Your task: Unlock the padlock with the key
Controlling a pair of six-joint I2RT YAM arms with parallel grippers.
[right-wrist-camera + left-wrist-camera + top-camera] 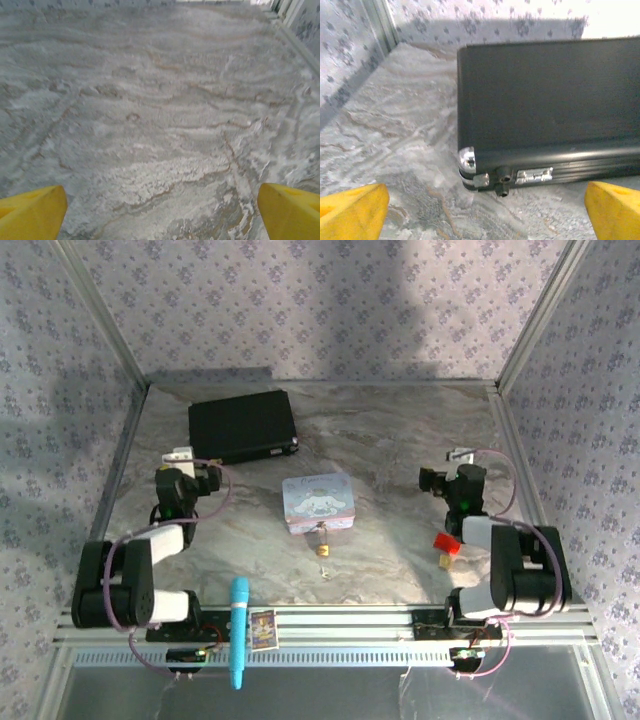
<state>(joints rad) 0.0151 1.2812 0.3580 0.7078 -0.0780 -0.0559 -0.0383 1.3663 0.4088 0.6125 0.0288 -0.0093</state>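
1. The padlock (323,548) lay on the marble table (400,440) near its middle, right at the near edge of the pastel tin (318,502). Whether its shackle was hooked into the tin's front was too small to tell.
2. Both arms stood well apart from it. The left gripper (195,460) was off to its left and the right gripper (447,470) off to its right.
3. In the left wrist view the yellow fingertips (352,212) sat at the two bottom corners, spread wide and holding nothing. They faced the near corner of a black case (550,110) lying flat on the table.
4. In the right wrist view the fingertips (292,210) were just as wide apart and empty, with bare marble ahead.
5. Farther out, a red bit (445,542) and an orange bit (443,562) lay beside the right arm, while a blue pen-shaped stick (239,632) and a small card (263,628) rested on the rail at the near edge.
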